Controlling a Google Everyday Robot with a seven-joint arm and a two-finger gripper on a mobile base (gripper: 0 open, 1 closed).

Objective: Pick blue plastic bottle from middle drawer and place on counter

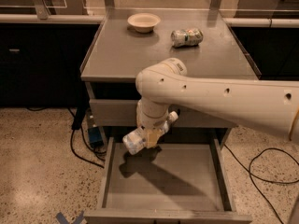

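Note:
My gripper [150,135] hangs from the big cream arm over the back left of the open middle drawer [163,181]. It is shut on the blue plastic bottle [140,139], a small pale clear bottle that lies tilted in the fingers, white cap [173,116] up to the right. The bottle is held above the drawer floor, below the level of the counter [126,59]. The drawer floor under it is bare and carries the arm's shadow.
On the counter stand a cream bowl [143,22] at the back and a green-and-white can [187,37] lying on its side at the right. Black cables [81,143] trail on the speckled floor at the left and at the right [261,167].

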